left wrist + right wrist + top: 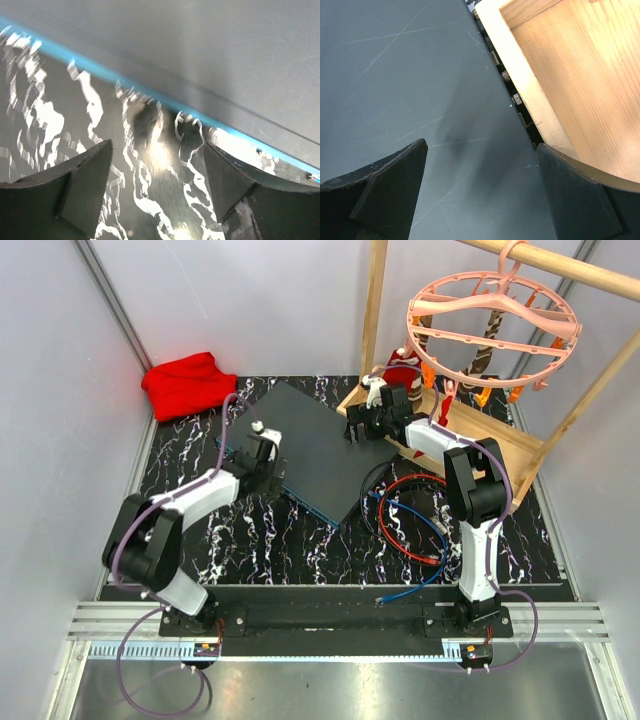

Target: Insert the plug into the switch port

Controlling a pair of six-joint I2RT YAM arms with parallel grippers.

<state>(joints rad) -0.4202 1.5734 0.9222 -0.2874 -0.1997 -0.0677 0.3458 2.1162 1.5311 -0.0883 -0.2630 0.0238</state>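
Left fingers apart, right fingers apart above switch

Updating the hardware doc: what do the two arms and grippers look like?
The left arm and right arm have black joints and white link covers; a lilac cable runs along each. The left gripper and right gripper have dark, wedge-shaped, scuffed fingers.

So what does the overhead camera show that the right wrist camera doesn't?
Only the overhead view: the left end effector, a red cloth, loose red, blue and black cables and a pink hanger.
Only the right wrist view: fine scratches on top of the switch and small connectors along its edge beside the wooden tray.
Both: the switch, the wooden tray, and the open right end effector above the switch.
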